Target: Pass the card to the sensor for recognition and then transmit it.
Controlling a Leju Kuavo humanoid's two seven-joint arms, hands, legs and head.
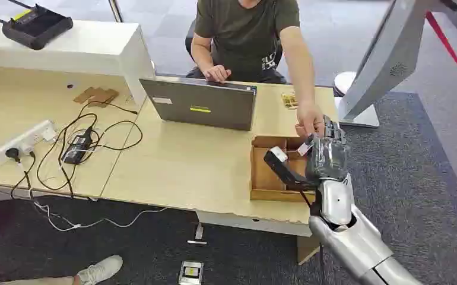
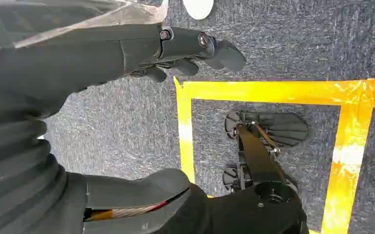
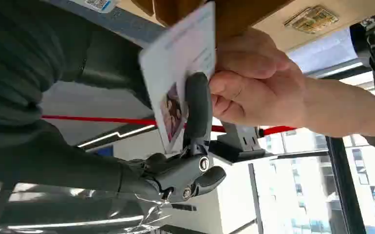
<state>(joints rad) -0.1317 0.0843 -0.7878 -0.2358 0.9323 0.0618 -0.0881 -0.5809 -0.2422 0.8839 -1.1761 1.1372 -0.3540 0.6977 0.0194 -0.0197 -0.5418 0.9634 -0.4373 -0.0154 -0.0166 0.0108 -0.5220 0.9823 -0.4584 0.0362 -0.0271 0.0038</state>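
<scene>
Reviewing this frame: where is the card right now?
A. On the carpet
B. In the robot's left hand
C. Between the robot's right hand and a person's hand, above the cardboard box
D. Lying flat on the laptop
C: the right wrist view shows the card against the right hand with the person's hand on it, above the cardboard box.

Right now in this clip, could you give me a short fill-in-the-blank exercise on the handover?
1. The right robot hand holds a ____.
2. A person's hand grips that same card from the ____ side.
3. On the table, the laptop sits in front of the ____.

Missing words: card; opposite; person
</scene>
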